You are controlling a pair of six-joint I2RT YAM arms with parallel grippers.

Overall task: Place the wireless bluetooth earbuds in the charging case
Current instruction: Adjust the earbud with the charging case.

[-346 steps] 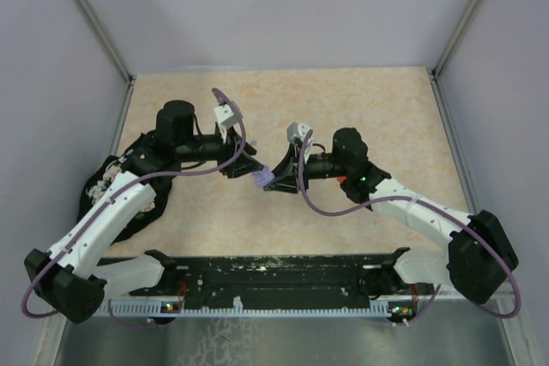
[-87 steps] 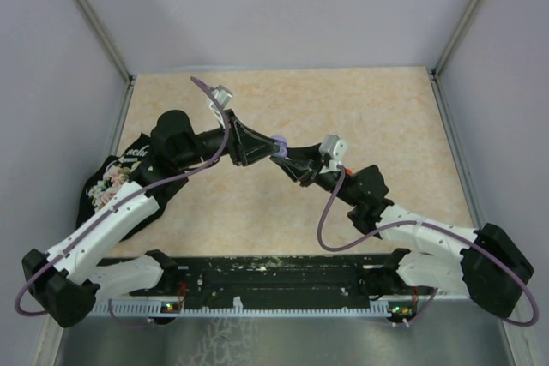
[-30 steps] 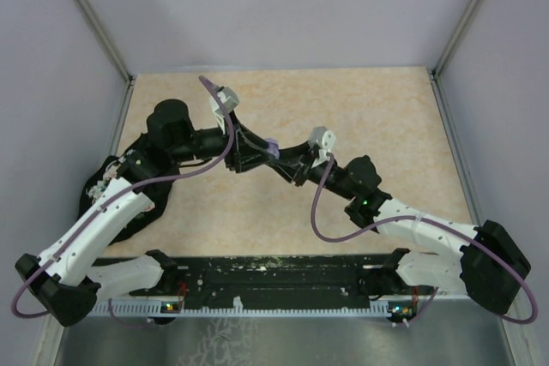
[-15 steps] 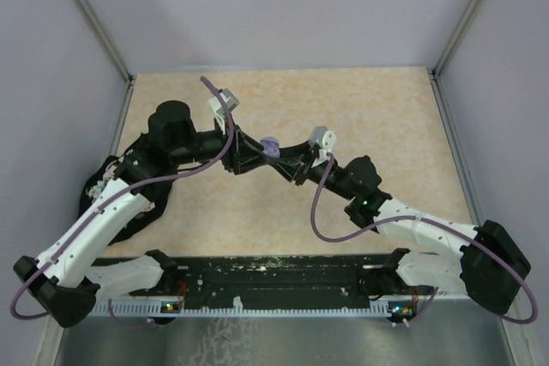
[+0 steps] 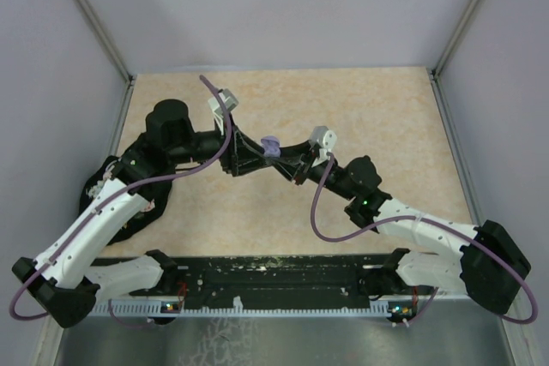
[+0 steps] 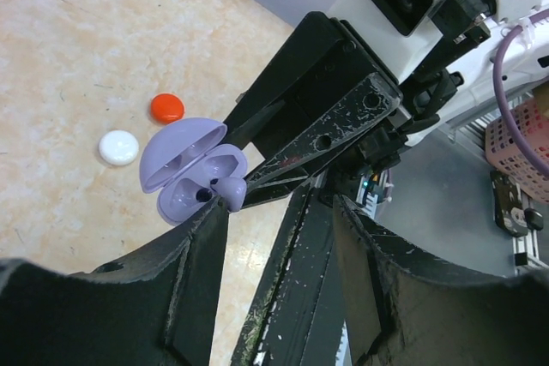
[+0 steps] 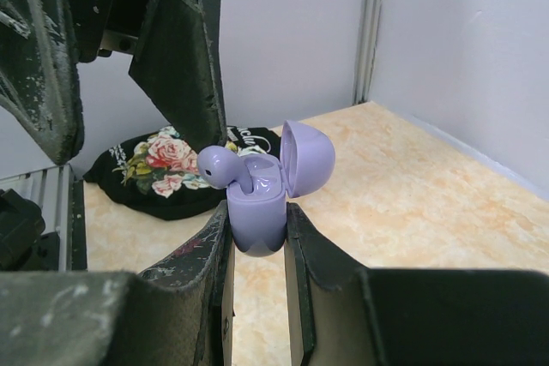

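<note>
Writing on the black floral bag is too small to be read; the lilac charging case, lid open, is gripped by the right claw above the bench; a lilac earbud is lodged partly in it, just under one finger of the left claw, whose jaws are held apart; both arms are stretched inward, tips meeting.

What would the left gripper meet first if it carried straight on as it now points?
Most likely the small lilac earbud perched in the open lilac plastic case held by the right gripper.
</note>
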